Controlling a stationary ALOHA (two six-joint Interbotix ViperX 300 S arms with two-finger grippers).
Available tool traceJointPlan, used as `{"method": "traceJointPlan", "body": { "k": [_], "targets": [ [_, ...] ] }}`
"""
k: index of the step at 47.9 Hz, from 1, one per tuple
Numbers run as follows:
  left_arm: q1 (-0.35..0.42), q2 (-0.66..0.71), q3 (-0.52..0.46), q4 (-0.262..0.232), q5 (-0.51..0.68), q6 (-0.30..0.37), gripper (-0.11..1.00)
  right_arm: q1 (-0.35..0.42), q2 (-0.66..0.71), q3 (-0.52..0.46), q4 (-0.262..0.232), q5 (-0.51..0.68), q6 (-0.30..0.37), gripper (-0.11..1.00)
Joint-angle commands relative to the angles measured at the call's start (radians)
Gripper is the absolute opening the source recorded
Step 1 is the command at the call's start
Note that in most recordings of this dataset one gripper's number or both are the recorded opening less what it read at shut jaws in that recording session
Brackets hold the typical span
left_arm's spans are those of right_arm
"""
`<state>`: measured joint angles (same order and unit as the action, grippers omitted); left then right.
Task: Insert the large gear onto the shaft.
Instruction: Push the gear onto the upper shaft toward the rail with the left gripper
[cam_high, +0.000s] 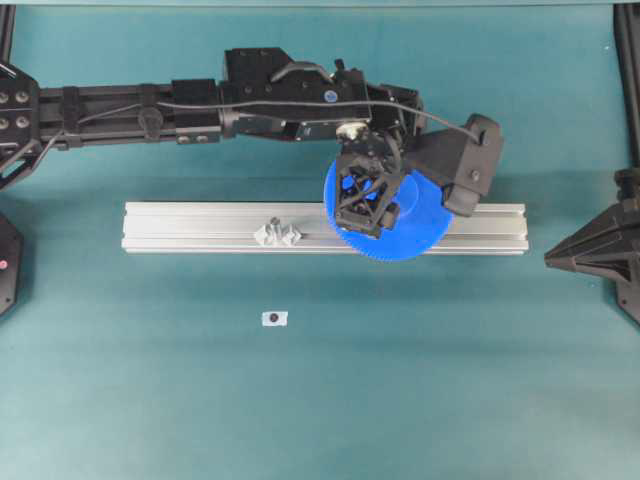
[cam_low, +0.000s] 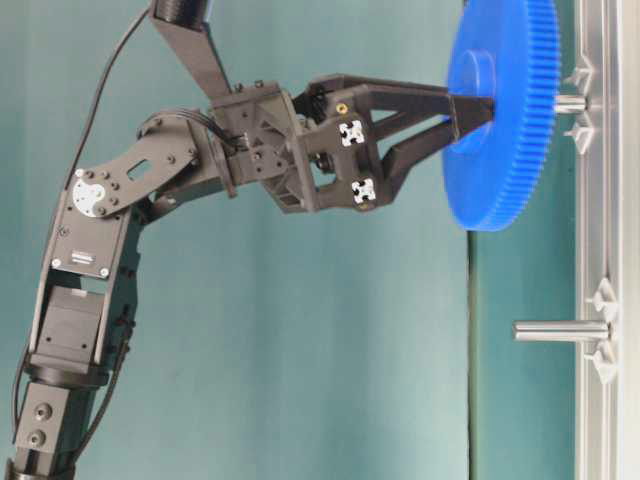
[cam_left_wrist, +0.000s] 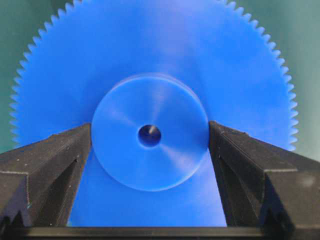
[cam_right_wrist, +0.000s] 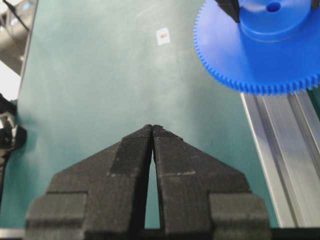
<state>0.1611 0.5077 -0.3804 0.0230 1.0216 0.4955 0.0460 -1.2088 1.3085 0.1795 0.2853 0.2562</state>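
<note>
Seating step in hand: the large gear (cam_low: 497, 112) is threaded on the shaft (cam_low: 568, 102) above the rail (cam_high: 200, 228), not yet pressed fully down, as judged from the table-level view. Left end effector (cam_left_wrist: 150, 137) is set astride the raised hub, fingers (cam_left_wrist: 55, 165) at 9 and 3 o'clock, spread wide; grip or release cannot be told. Next: a straight push along the pin. Right end effector (cam_right_wrist: 152, 131) is clenched, empty

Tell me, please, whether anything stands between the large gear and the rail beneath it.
Nothing visible does. The large gear is already threaded on a grey pin, and only bare pin shows between it and the rail. The left gripper's fingers flank its hub.
</note>
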Motion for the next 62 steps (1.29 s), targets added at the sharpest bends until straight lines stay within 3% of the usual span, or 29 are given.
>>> {"method": "traceJointPlan", "body": {
  "k": [1,15,30,44,62],
  "targets": [
    [0.061,-0.029,-0.038,0.008,-0.011,-0.003,0.87,-0.002,0.006,-0.015,0.000,-0.011,0.008,0.11],
    [0.055,-0.023,-0.038,0.006,0.012,-0.005,0.89,-0.002,0.006,-0.014,0.000,-0.011,0.008,0.11],
    [0.000,-0.012,0.008,0.006,0.018,-0.009,0.89,-0.002,0.006,-0.012,0.000,-0.011,0.008,0.11],
    [-0.005,-0.026,0.074,0.008,-0.015,-0.078,0.89,-0.002,0.005,-0.011,0.000,-0.014,0.008,0.11],
    [0.044,-0.029,0.005,0.008,-0.040,-0.054,0.89,-0.003,0.006,-0.015,0.000,-0.014,0.008,0.11]
  ]
}}
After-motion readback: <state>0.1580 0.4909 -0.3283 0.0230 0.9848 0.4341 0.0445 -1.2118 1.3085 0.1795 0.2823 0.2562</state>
